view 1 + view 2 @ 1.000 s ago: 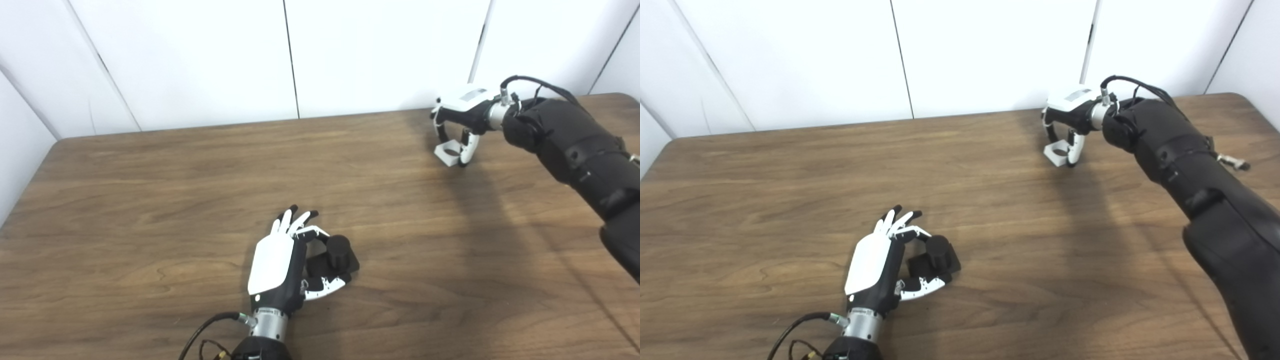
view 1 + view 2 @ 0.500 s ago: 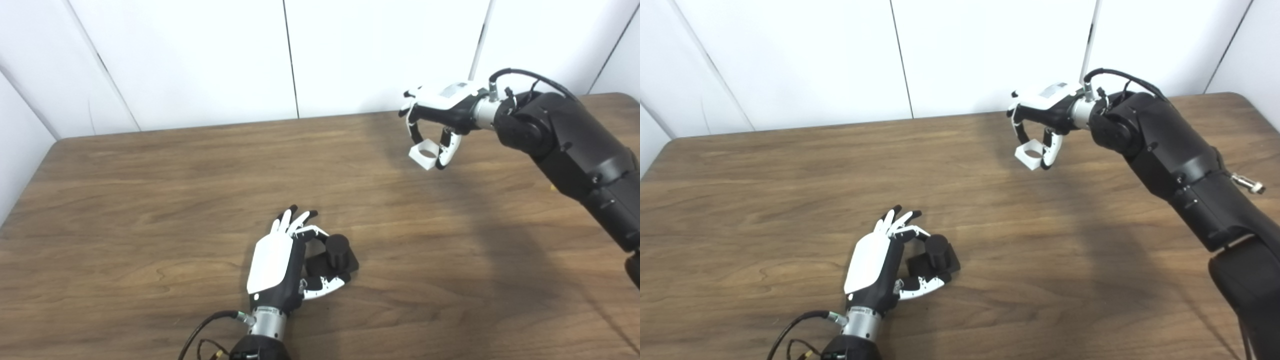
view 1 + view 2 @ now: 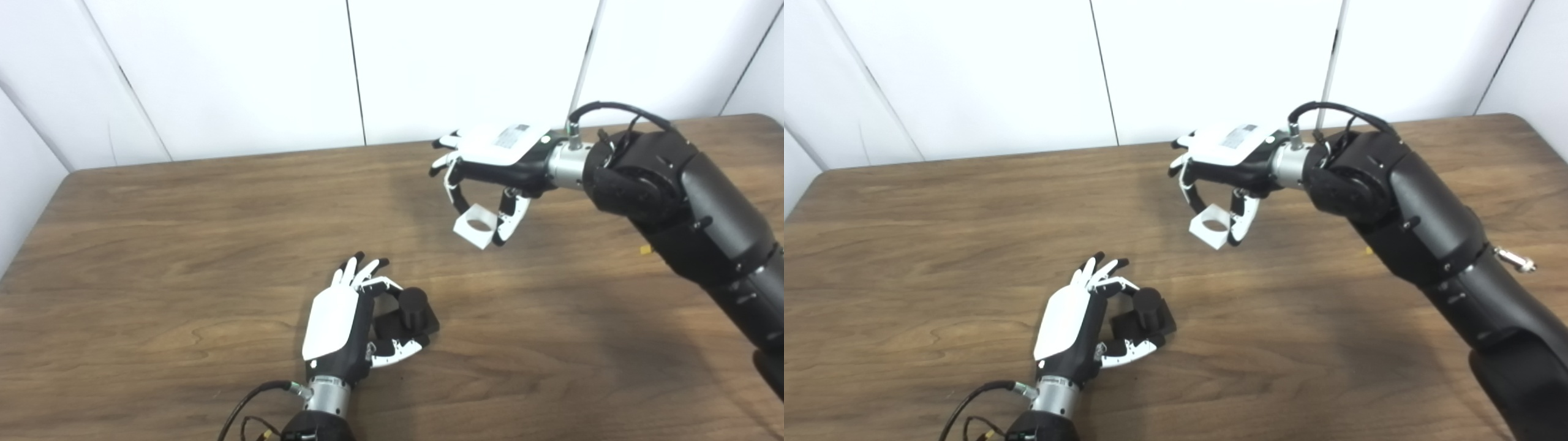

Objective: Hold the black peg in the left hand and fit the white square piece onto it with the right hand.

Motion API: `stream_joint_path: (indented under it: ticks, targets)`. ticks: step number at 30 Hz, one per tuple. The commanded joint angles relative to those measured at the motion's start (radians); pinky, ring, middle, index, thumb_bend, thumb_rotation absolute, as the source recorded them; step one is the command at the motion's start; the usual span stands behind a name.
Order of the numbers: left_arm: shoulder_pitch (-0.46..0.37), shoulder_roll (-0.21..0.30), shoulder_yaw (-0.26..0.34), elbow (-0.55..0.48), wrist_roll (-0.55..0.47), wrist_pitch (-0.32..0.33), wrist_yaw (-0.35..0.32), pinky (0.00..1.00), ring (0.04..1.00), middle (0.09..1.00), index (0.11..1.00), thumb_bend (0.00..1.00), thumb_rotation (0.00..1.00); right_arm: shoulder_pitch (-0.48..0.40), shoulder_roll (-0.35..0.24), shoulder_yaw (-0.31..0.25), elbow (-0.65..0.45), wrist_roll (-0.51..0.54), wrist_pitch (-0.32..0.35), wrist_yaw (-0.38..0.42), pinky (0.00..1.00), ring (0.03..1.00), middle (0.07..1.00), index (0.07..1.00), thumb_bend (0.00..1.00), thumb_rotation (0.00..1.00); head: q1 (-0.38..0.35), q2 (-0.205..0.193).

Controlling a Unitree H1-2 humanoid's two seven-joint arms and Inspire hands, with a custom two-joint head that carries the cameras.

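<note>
The black peg [image 3: 414,306], a short round post on a square black base, stands on the brown table [image 3: 153,245] near its front middle. My left hand [image 3: 343,321] rests beside it, a finger and the thumb closed on the base, the other fingers pointing away. My right hand [image 3: 490,165] hovers above the table, up and to the right of the peg. It is shut on the white square piece [image 3: 476,225], which has a round hole and hangs tilted between a finger and the thumb, well apart from the peg.
White wall panels [image 3: 245,73] stand right behind the table's far edge. The bulky black right forearm [image 3: 686,208] crosses the right side of the table. A cable [image 3: 245,407] trails from the left wrist at the bottom edge.
My right hand lifted the white square piece off the table at the far right and carried it left and nearer, toward the peg. The left hand and peg stayed put.
</note>
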Motion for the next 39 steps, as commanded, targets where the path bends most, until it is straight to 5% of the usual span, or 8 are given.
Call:
stream_joint_path:
  ticks: [1, 13, 39]
  targets:
    - [0.011, 0.014, 0.007, 0.020, 0.013, 0.021, -0.013, 1.00, 1.000, 0.896, 0.485, 0.52, 0.07, -0.035, 0.003, -0.016, -0.054, 0.009, 0.022, 0.021, 1.00, 1.000, 0.892, 0.490, 0.53, 0.14, 0.000, 0.000]
    - [0.016, 0.011, 0.008, 0.011, 0.001, 0.021, -0.019, 1.00, 1.000, 0.900, 0.485, 0.52, 0.07, -0.023, 0.067, 0.009, -0.123, 0.015, 0.019, 0.086, 0.97, 1.000, 0.880, 0.490, 0.52, 0.14, 0.002, 0.009]
    - [0.005, 0.000, 0.005, 0.016, 0.005, 0.030, -0.015, 1.00, 1.000, 0.897, 0.485, 0.52, 0.07, -0.011, 0.155, 0.062, -0.092, -0.017, -0.046, 0.070, 0.94, 0.986, 0.871, 0.488, 0.52, 0.14, 0.007, 0.014]
